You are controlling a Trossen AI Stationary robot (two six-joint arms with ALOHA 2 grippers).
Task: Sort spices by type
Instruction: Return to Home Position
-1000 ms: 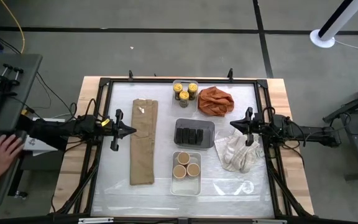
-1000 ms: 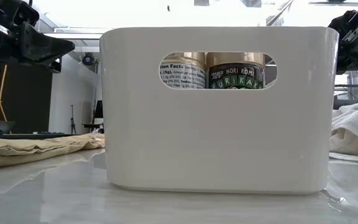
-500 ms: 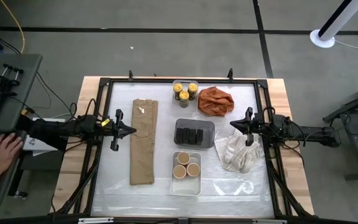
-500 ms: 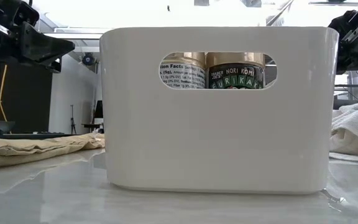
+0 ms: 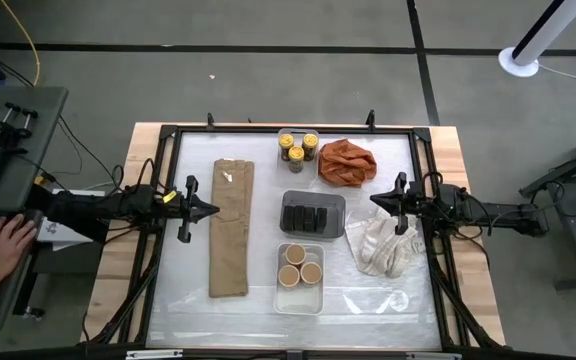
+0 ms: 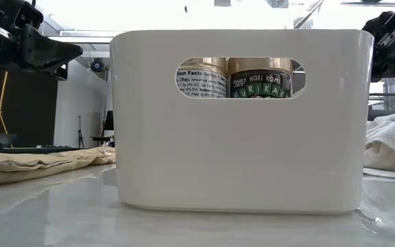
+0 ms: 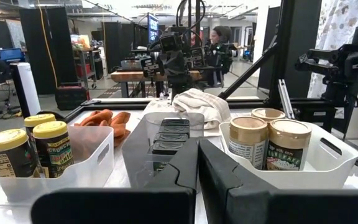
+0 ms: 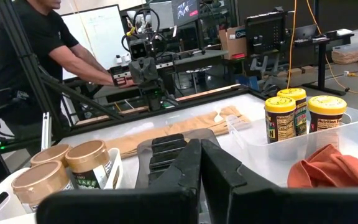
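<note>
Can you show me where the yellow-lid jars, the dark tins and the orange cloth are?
yellow-lid jars [image 5: 295,154], high view, on the lid of the jar nearest the tins.
dark tins [image 5: 309,217], high view, on a middle tin's top.
orange cloth [image 5: 346,162], high view, on its crumpled middle.

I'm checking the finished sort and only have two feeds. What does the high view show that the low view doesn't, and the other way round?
Only the high view: three yellow-lidded jars in the clear bin, four dark tins in the grey tray, tan tops of three tubs, the orange cloth. Only the low view: printed labels on two tubs through the white bin's handle slot. Both: that white bin, the tan cloth, the white towel, the left gripper and right gripper at either side.
</note>
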